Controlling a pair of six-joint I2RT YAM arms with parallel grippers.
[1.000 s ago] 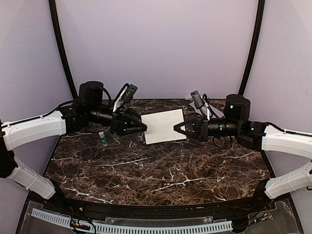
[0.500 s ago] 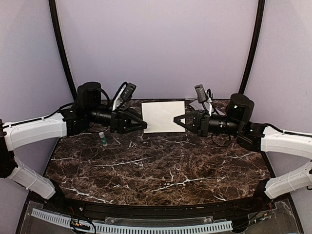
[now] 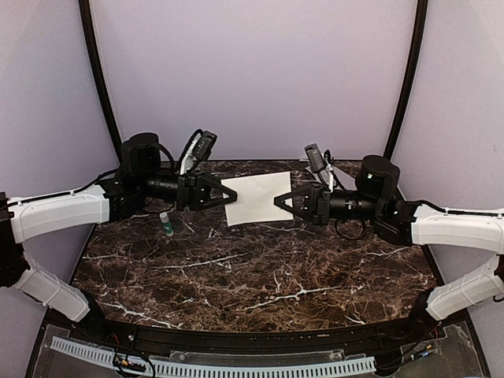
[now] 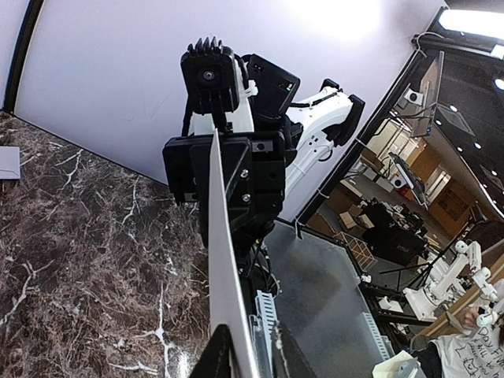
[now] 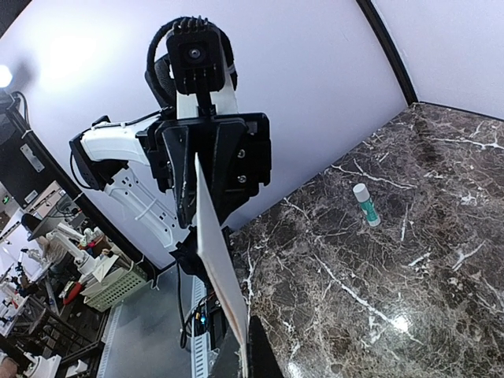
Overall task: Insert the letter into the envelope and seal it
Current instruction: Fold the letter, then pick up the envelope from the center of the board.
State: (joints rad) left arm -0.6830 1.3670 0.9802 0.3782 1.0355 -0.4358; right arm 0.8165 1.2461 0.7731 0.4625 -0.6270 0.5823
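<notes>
A pale cream sheet, the letter (image 3: 256,198), hangs above the back of the marble table, between both grippers. Its border does not show from here. My left gripper (image 3: 228,197) is part open at its left edge and my right gripper (image 3: 279,201) is shut on its right edge. In the left wrist view the letter (image 4: 220,260) runs edge-on from my left gripper (image 4: 250,356) to the right arm. In the right wrist view the letter (image 5: 213,252) runs edge-on from my right gripper (image 5: 244,356). A light-grey paper corner, seemingly the envelope (image 4: 8,161), lies on the table; a bit of it shows behind the right arm (image 3: 337,170).
A small glue stick (image 3: 165,224) with a green label lies on the table under the left arm, and shows in the right wrist view (image 5: 366,205). Dark curved posts (image 3: 98,79) stand at both back corners before the lilac wall.
Both grippers stayed high over the table, and the sheet shifted only slightly. It now tilts, left side lower. The right grip held throughout, while the left gripper closed partway.
</notes>
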